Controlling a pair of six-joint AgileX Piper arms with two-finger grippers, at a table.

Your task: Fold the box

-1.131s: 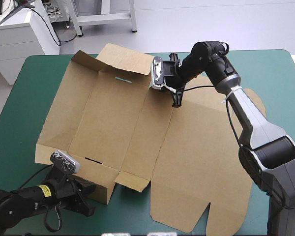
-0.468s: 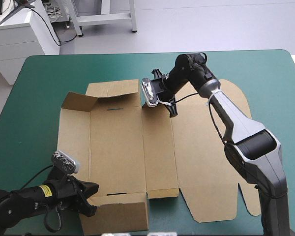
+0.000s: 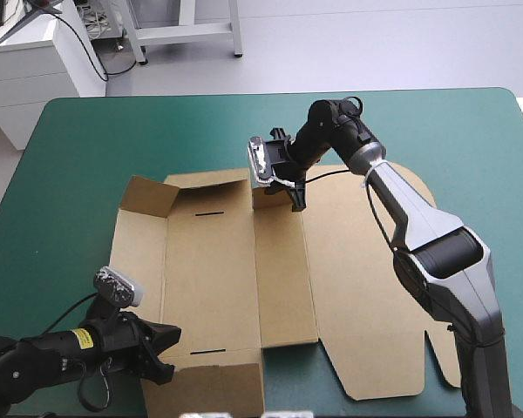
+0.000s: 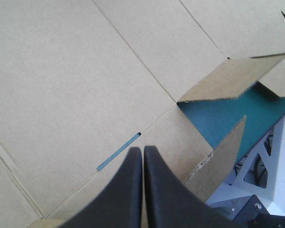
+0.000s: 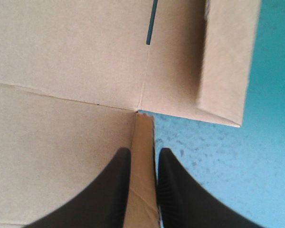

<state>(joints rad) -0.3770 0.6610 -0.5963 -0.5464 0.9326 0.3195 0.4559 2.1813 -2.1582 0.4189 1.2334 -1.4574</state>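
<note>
Teal-green surface [image 3: 78, 148] carries the brown box [image 3: 213, 279], a cut sheet lying mostly flat left of centre, with its long lid part spread toward the right edge. At the far-left, the corner flap [image 3: 148, 196] stands tilted up. Along the front edge the near wall [image 3: 205, 387] also looks partly raised. Over the sheet's far edge sits the right gripper [image 5: 141, 153], fingers slightly open with the small tab [image 5: 143, 133] upright between them, so it is not pinching board. At the near-left corner is the left gripper [image 4: 142, 151], fingers pressed together to a point with no board visible between them. Its tip is over the panel, just short of the near slot [image 4: 118, 156]. Cannot tell whether it touches the board.

Step in hand, my read: standing up the short tabs and walls. This is early in the fold, with nothing tucked yet.

To do it well:
- The right arm should swing the tab about its crease and not drag it, since a sheet this light will likely slide.
- The left arm is best used as a hold-down, pressing the base panel close to the crease and clear of the slot.
- Keep the tab square to the base so a wall can later wrap it and reach the far slot [image 3: 209, 212].

Risk: the board bends off-crease if the pinch sits too near the tab's free corner.
</note>
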